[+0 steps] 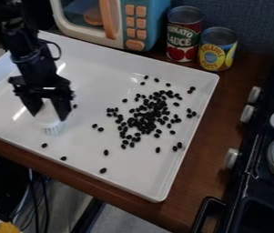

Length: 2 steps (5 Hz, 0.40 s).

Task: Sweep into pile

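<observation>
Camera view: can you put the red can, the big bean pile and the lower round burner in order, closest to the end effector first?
From the end effector:
1. Big bean pile, to its right on the tray
2. Red can, behind the tray's far edge
3. Lower round burner, on the stove at the right edge

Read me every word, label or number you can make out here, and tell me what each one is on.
"TOMATO SAUCE", on the red can.
"PINEAPPLE", on the yellow can; the word under it is too small to read for certain.
On the toy microwave, any marks on the buttons are too small to read.
</observation>
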Available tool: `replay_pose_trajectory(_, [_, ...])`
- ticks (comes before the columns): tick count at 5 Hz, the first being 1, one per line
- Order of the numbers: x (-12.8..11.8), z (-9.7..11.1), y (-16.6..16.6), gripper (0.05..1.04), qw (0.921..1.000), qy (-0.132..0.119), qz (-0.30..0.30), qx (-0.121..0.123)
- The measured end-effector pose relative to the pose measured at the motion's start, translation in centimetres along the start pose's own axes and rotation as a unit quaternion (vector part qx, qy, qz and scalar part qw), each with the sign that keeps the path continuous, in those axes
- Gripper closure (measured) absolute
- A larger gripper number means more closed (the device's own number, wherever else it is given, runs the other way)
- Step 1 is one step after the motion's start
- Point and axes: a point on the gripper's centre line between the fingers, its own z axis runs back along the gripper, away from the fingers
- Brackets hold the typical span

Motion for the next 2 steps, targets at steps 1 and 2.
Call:
replay_pose_trajectory(1, [0.6,0.0,-2.5,0.334,0.9998,-0.003,0.016,-0.013])
replay_pose_trajectory(2, [1.2,-0.3,-3.7,0.334,0.9993,-0.015,0.033,-0.012])
